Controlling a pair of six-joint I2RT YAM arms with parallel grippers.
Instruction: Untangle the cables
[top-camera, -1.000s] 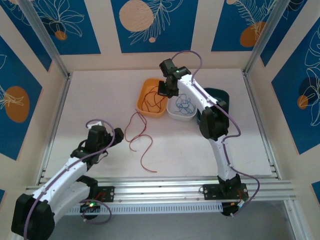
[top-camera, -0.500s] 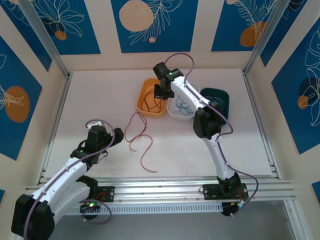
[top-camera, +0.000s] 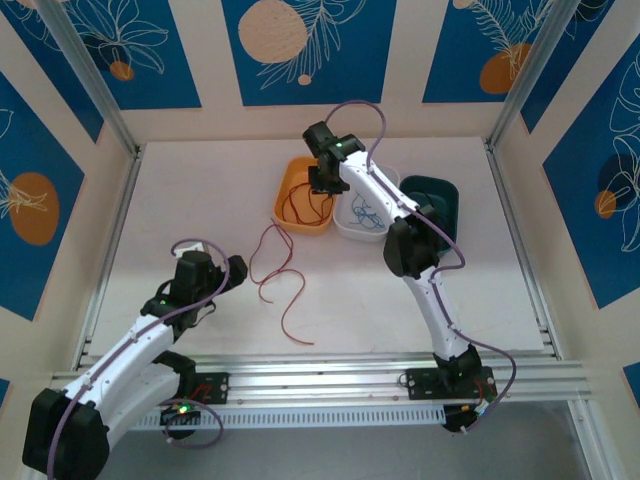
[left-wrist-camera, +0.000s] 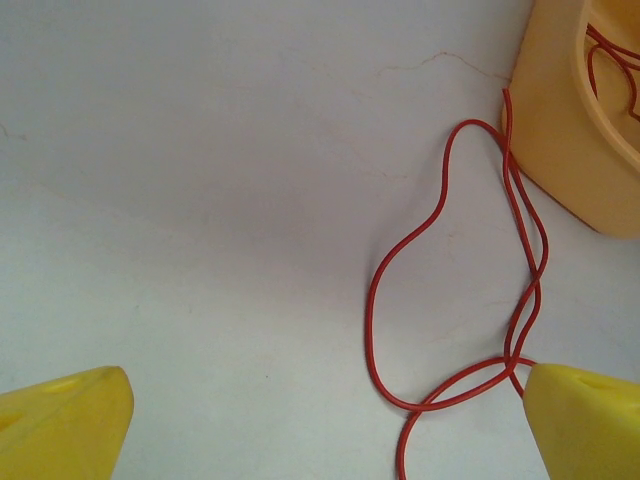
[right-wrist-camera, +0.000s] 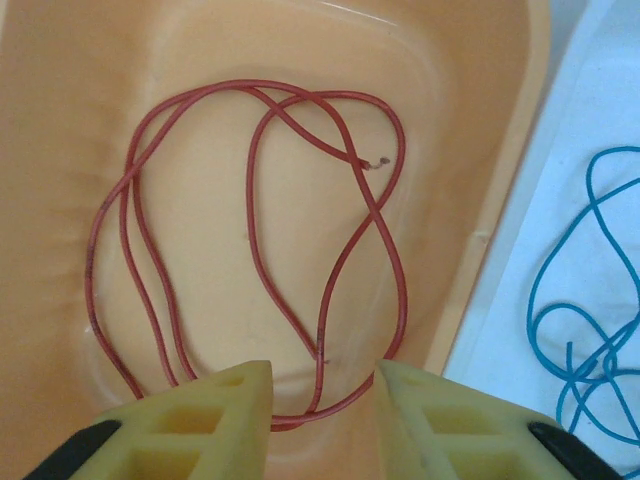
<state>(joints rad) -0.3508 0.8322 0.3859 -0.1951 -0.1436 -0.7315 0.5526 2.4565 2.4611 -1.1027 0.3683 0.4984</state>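
Observation:
One red cable (top-camera: 275, 265) lies in loose loops on the white table, also in the left wrist view (left-wrist-camera: 440, 210). My left gripper (top-camera: 228, 272) hovers just left of it, open, its yellow fingertips wide apart (left-wrist-camera: 325, 390) with the cable's lower loop near the right one. A second red cable (right-wrist-camera: 250, 180) is coiled inside the orange tray (top-camera: 284, 205). My right gripper (top-camera: 318, 180) hangs over that tray, open, its jaws (right-wrist-camera: 322, 385) parted above the coil's near loop. A blue cable (top-camera: 367, 210) lies in the white tray (top-camera: 345, 230).
A dark teal tray (top-camera: 445, 195) stands right of the white tray, partly behind the right arm. The orange tray's rim (right-wrist-camera: 500, 200) separates the red coil from the blue cable (right-wrist-camera: 560, 300). Aluminium rails border the table on both sides and at the front.
My right gripper has stayed above the orange tray, and its jaws have parted. The left arm and the table cable have not moved.

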